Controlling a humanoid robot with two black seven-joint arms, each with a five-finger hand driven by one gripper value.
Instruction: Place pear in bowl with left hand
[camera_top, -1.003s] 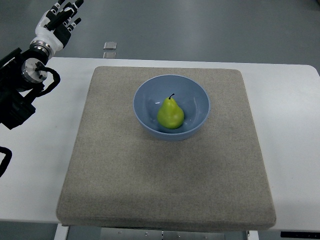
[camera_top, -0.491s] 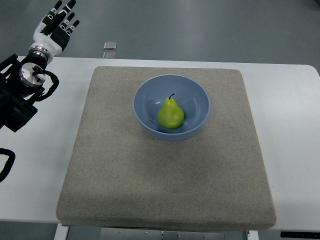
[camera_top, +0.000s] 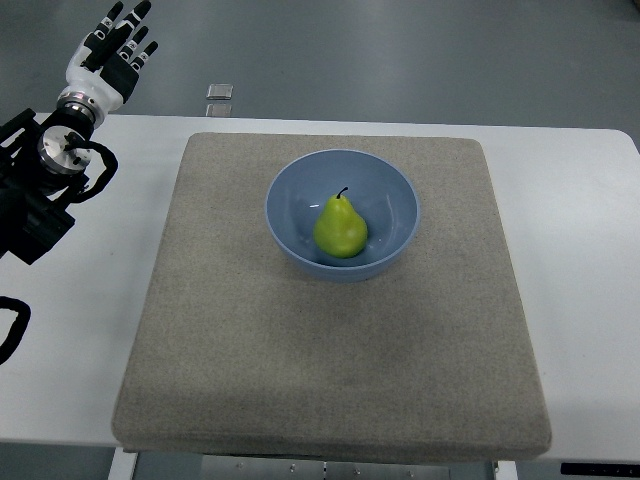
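A green pear with a dark stem lies inside the blue bowl, which stands on the grey mat toward its far middle. My left hand is at the far left corner, past the table's back edge, well away from the bowl. Its fingers are spread and hold nothing. The right arm does not show.
The mat lies on a white table. My left arm's black forearm and cables hang over the table's left side. A small grey square lies on the floor beyond the back edge.
From one second ago my left hand drew slightly left and back; in the last half second it has stayed still. The pear and bowl have not moved.
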